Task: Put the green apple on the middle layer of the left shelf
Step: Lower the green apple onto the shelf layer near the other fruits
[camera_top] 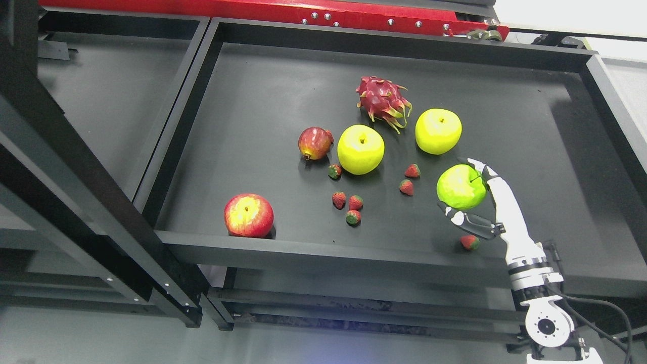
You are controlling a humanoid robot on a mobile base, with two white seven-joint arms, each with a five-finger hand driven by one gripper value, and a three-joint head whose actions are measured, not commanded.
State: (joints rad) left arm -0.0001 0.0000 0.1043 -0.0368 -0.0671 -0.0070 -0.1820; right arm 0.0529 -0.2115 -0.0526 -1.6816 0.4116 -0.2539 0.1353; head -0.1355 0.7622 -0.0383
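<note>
One robot arm is in view, entering from the lower right. Its right hand (472, 197) is closed around the green apple (460, 187): the upper fingers (480, 167) curve over the apple's right side and the thumb sits under its lower edge. Whether the apple still touches the tray floor cannot be determined from this view.

The green apple is located in the right half of the black tray (323, 247), near its front wall. A single strawberry (469, 242) lies just below the thumb.

Tray contents, listed from back to front:
- dragon fruit (382, 101), at the back centre;
- right yellow apple (437, 131), just right of the dragon fruit;
- left yellow apple (360, 149), in front of the dragon fruit;
- pomegranate (314, 143), just left of the left yellow apple;
- scattered strawberries (349, 205), between the yellow apples and the front wall;
- red apple (248, 215), close against the front wall at the left.

An adjoining compartment (111, 91) lies to the left of the tray, separated from it by a black divider. A red beam (252, 10) runs along the back edge.
</note>
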